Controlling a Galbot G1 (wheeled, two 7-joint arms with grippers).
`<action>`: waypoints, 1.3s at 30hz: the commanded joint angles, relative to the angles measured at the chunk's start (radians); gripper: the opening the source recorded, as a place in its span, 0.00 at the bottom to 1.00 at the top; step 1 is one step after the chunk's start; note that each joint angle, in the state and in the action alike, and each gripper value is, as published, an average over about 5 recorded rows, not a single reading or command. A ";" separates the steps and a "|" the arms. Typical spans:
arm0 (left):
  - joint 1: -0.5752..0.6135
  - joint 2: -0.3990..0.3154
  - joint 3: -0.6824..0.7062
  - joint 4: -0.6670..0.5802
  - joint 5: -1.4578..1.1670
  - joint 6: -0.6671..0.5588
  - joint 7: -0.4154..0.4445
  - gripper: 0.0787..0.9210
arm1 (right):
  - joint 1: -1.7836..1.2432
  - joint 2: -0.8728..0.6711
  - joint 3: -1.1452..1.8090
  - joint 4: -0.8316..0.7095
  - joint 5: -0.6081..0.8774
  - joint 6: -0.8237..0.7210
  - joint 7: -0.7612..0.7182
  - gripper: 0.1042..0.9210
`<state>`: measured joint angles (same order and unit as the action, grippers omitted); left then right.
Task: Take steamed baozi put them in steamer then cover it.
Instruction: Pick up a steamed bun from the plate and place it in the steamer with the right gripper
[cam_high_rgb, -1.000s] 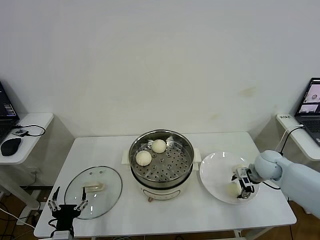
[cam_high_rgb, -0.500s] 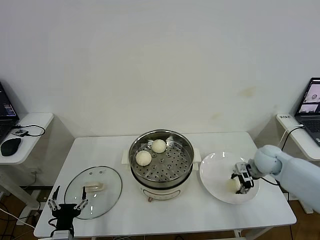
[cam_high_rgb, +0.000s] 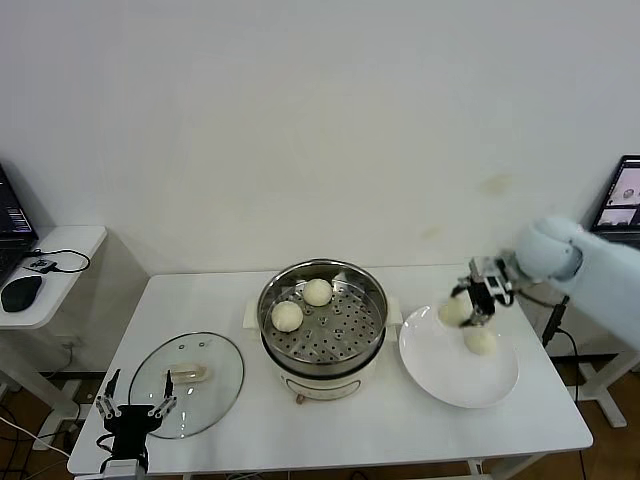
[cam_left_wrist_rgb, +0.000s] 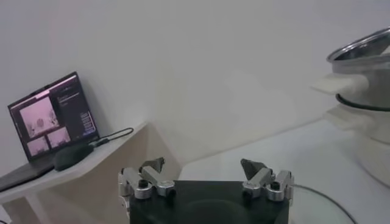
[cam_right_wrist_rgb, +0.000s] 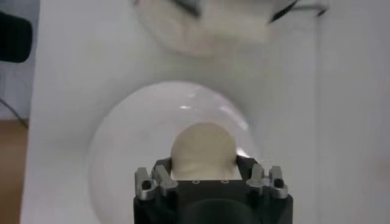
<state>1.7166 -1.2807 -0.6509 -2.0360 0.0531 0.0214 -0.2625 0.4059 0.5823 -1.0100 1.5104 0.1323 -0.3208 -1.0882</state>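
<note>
My right gripper (cam_high_rgb: 462, 303) is shut on a cream-white baozi (cam_high_rgb: 452, 314) and holds it in the air above the far left edge of the white plate (cam_high_rgb: 440, 372). In the right wrist view the baozi (cam_right_wrist_rgb: 203, 149) sits between the jaws with the plate (cam_right_wrist_rgb: 122, 158) below. A second baozi (cam_high_rgb: 480, 341) lies on the plate. Two baozi (cam_high_rgb: 318, 292) (cam_high_rgb: 287, 316) lie on the perforated tray of the steamer (cam_high_rgb: 345, 335). The glass cover (cam_high_rgb: 215, 395) lies flat on the table left of the steamer. My left gripper (cam_high_rgb: 135, 410) is open and parked at the table's front left edge.
The white table (cam_high_rgb: 330, 430) carries everything. A side desk with a mouse (cam_high_rgb: 20, 292) stands at the far left. A laptop (cam_high_rgb: 625, 200) stands at the far right. The left wrist view shows the steamer's side (cam_left_wrist_rgb: 365, 67) and a laptop (cam_left_wrist_rgb: 52, 115).
My right gripper has risen off the plate with a baozi and moved back and left toward the steamer. One baozi stays on the plate. The left arm has not moved.
</note>
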 joint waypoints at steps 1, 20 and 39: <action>-0.002 0.001 -0.003 -0.001 -0.004 0.001 0.001 0.88 | 0.320 0.223 -0.191 -0.005 0.150 -0.017 0.028 0.68; -0.006 -0.009 -0.049 0.001 -0.030 0.002 0.001 0.88 | 0.099 0.577 -0.277 -0.107 0.096 0.264 0.107 0.68; -0.010 -0.023 -0.049 0.003 -0.032 -0.001 -0.004 0.88 | 0.094 0.578 -0.330 -0.089 -0.030 0.481 0.065 0.70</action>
<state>1.7073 -1.3030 -0.7007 -2.0339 0.0209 0.0209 -0.2662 0.5062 1.1332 -1.3186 1.4228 0.1430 0.0622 -1.0115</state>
